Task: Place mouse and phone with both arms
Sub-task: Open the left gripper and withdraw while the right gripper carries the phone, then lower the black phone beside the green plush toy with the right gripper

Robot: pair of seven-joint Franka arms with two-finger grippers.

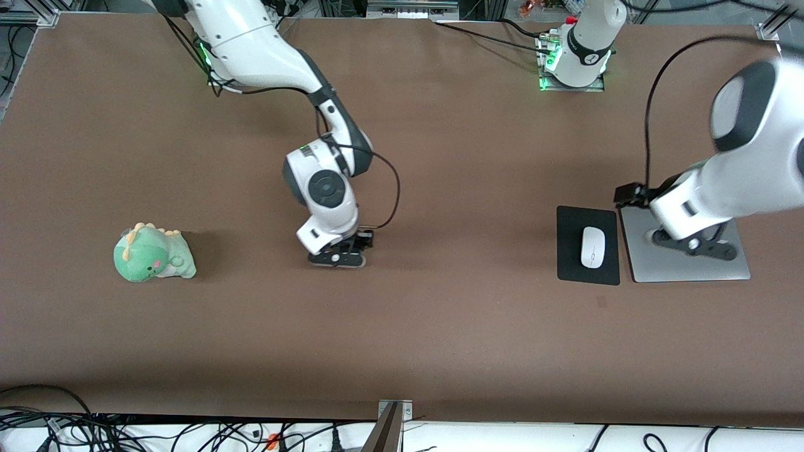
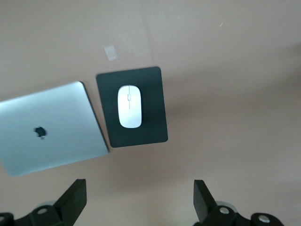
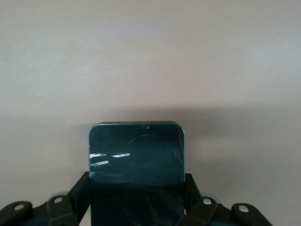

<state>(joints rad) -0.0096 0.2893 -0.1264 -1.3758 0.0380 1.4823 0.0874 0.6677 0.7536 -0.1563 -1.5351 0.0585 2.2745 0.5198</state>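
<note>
The mouse [image 1: 591, 247] is lying flat on the black mouse pad [image 1: 587, 271], its long axis running from the robots' bases toward the front camera, parallel to the pad's long sides. The pad is sitting just beside a closed silver laptop [image 1: 691, 267], toward the left arm's end of the table. The left gripper [image 1: 694, 246] is hanging over the laptop with its fingers [image 2: 73, 200] spread wide, gripping nothing.

The right gripper [image 1: 337, 257] is reaching down near the middle of the brown table [image 1: 440, 326], its fingers [image 3: 80, 193] pressing on the two long edges of the phone [image 3: 136, 155]. The phone's long axis is pointing straight out from between the jaws. A green plush dinosaur [image 1: 154, 254] is resting toward the right arm's end.
</note>
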